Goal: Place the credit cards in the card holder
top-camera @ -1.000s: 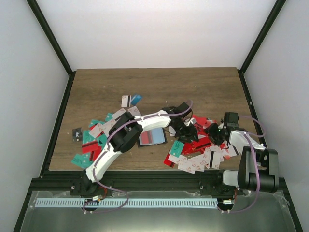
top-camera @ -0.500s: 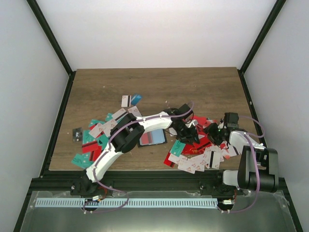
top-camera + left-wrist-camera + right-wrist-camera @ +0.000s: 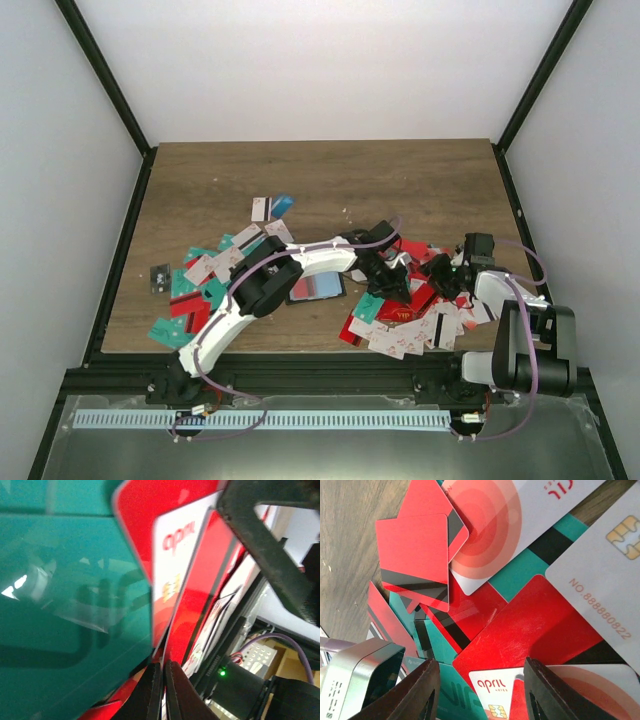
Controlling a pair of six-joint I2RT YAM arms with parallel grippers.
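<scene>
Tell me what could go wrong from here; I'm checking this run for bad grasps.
The left claw is shut amid overlapping credit cards, so it may pinch several or none. The open right claw hangs close beside it over the same heap; they might collide. Lifting could drag loose cards toward the card holder.

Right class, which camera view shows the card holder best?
The top external view: the card holder lies open on the table, next to the left arm. Both wrist views show only close-up credit cards, no holder.
</scene>
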